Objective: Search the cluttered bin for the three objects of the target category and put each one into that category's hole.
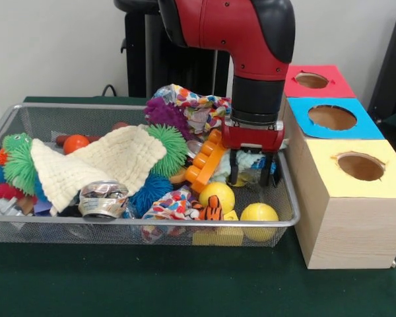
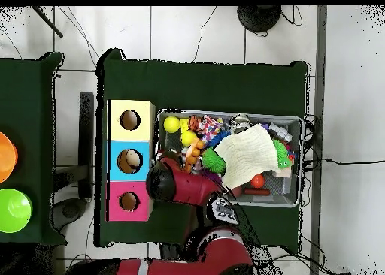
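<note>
Green cloth table (image 1: 66,290), pale wall behind. Wire mesh bin (image 1: 26,228) crammed: green spiky toy (image 1: 16,162) far left, cream washcloth (image 1: 102,162) draped over the pile, hiding things beneath, crushed can (image 1: 103,199) with unreadable print, orange plastic block (image 1: 203,162), yellow balls (image 1: 259,214) at the right corner. Gripper (image 1: 251,173) lowered into the bin's right end, fingers fully open, seemingly empty, probably searching. Wooden box with yellow hole (image 1: 360,166), blue (image 1: 332,117), red (image 1: 311,80) just beside the bin. Target category unclear.

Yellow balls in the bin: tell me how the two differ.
One yellow ball sits farther back, beside the orange block, partly hidden by the striped tiger toy. The other yellow ball lies against the basket's front rim, nearer the boxes, almost fully visible. Both are round, plain yellow and look alike in size.
</note>
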